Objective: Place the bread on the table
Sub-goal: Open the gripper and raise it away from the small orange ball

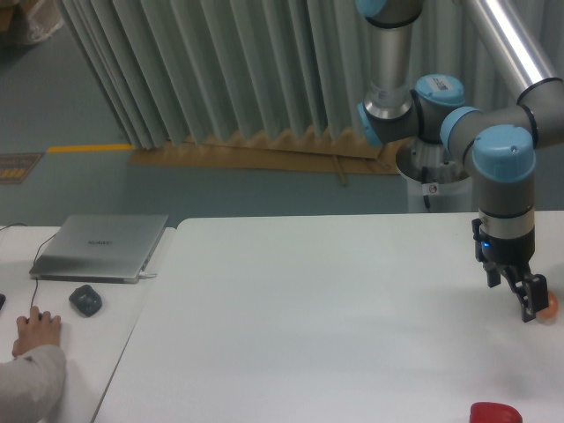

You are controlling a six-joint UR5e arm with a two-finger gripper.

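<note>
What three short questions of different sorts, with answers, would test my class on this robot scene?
1. True or false: the laptop on the side desk has its lid open.
2. Which lies nearest the gripper? A. the mouse B. the small orange thing C. the red thing
3. Fill in: a person's ______ rests on the side desk near the mouse.

Key: 1. False, it is closed. 2. B; only a sliver of it shows behind the fingers, too little to say what it is or whether it is gripped. 3. hand.
</note>
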